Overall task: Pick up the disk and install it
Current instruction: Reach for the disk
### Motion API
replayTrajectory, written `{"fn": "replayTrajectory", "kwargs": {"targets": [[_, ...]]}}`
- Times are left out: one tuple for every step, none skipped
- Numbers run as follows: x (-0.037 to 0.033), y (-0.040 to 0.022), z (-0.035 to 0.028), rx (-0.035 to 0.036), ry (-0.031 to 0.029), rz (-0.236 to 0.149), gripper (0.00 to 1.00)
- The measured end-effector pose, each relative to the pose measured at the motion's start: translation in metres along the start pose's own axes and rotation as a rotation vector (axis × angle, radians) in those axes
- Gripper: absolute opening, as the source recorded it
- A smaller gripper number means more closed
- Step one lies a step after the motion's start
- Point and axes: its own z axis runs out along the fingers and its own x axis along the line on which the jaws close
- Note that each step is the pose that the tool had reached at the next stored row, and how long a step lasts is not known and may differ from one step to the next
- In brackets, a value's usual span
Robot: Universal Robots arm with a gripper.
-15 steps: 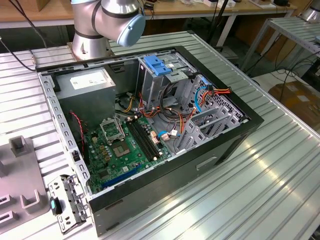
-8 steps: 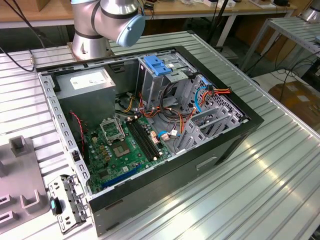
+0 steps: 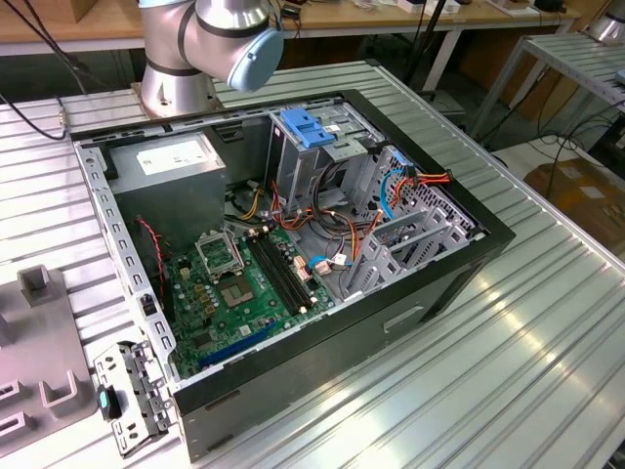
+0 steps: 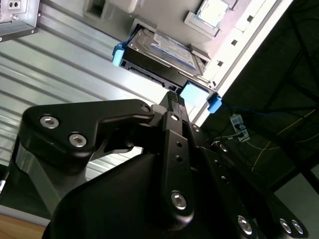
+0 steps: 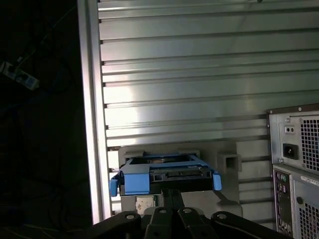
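**Robot's fingers point at hard disk waiting on its holder**

The disk (image 4: 167, 50), a silver hard drive edged by a blue plastic carrier, lies flat on a pale grey holder (image 5: 227, 155). The holder sits on the ribbed metal tabletop (image 5: 189, 74), near the tabletop's edge and outside the computer case. In both wrist views the black gripper (image 5: 172, 192) points at the disk's connector edge. Its fingers (image 4: 172, 107) look pressed together, with nothing between them; whether their tips touch that edge cannot be told. A white label (image 4: 174, 46) with a blue band lies on the disk's upper face in the second wrist view, but its print cannot be made out. In the first wrist view the case's back panel (image 5: 294, 169), with a power socket and vent grilles, stands just beside the holder.

In the exterior view the case (image 3: 439, 283) lies on its side with its cover off. Inside it are a green circuit board (image 3: 234, 283) and a grey power-supply box (image 3: 166, 186) bearing a white sticker (image 3: 171, 156). A blue latch (image 3: 306, 127) sits on top of the metal drive bay (image 3: 293, 171), and orange and red cables (image 3: 361, 230) trail across the middle. The arm's silver and pale blue joint (image 3: 229, 34) rises beyond the case.
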Motion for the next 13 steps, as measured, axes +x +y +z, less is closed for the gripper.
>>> {"fn": "replayTrajectory", "kwargs": {"targets": [[0.0027, -0.0002, -0.0001, 0.0, 0.0001, 0.0, 0.11], [0.0044, -0.0003, 0.0, -0.0001, -0.0001, 0.0, 0.11], [0.0064, -0.0005, -0.0001, -0.0001, 0.0, 0.0, 0.11], [0.009, -0.0007, -0.0002, 0.0, 0.0, 0.0, 0.11], [0.0125, -0.001, -0.0002, 0.0, 0.0, 0.0, 0.11], [0.0146, -0.0011, -0.0003, 0.0, 0.0, 0.0, 0.11], [0.0178, -0.0013, -0.0002, -0.0001, -0.0001, 0.0, 0.11], [0.0225, -0.0015, -0.0002, 0.0, -0.0001, 0.0, 0.11], [0.0257, -0.0014, -0.0002, 0.0, 0.0001, 0.0, 0.11], [0.0263, -0.0015, -0.0002, 0.0001, 0.0001, 0.0, 0.11], [0.027, -0.0016, -0.0001, 0.0, 0.0, 0.0, 0.11], [0.0275, -0.0016, -0.0001, 0.0, 0.0, 0.0, 0.11], [0.0278, -0.0016, -0.0001, 0.0, 0.0, 0.0, 0.11]]}}
